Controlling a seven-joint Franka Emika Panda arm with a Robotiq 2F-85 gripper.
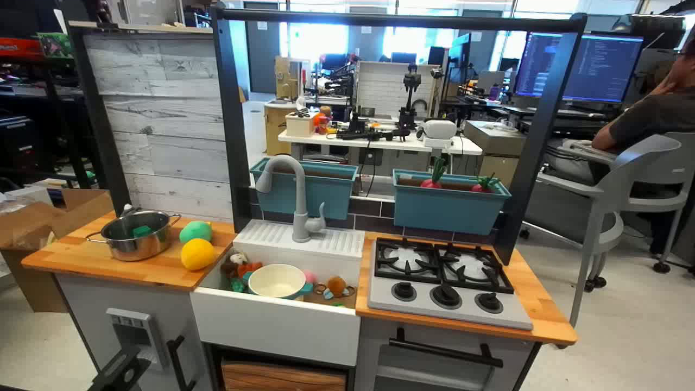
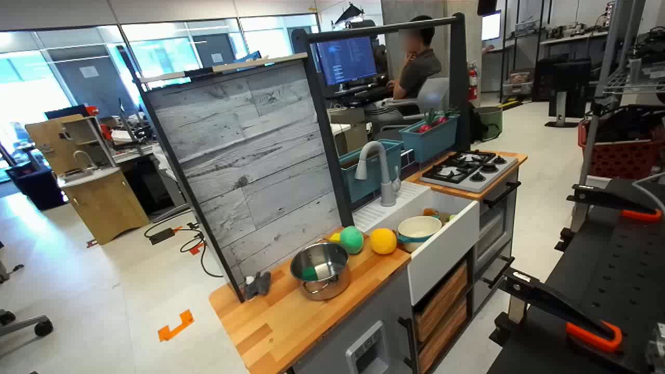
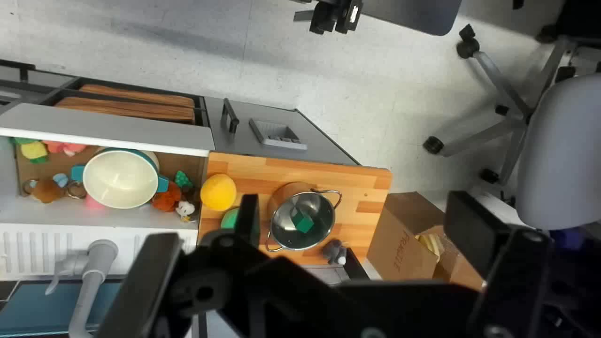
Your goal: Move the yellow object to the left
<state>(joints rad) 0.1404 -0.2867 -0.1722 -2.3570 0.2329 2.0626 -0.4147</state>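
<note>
One empty end effector [image 3: 354, 213] has two fingers [image 3: 469, 230] wide apart; one yellow object [image 2: 383, 241] sits beside one green ball [image 2: 351, 240].

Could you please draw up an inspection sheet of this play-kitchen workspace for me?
Surface: wooden countertop beside the sink; no spill seen.
Job's things: yellow ball on the countertop near its sink-side edge, beside the green ball.
Clutter: steel pot with a green piece inside, grey plush toy; cream pot and toys in the sink.
Gripper: open, nothing seen held.
Cables: black cables and an adapter on the floor.
Surroundings: person seated near a monitor; cardboard box on the floor.
</note>
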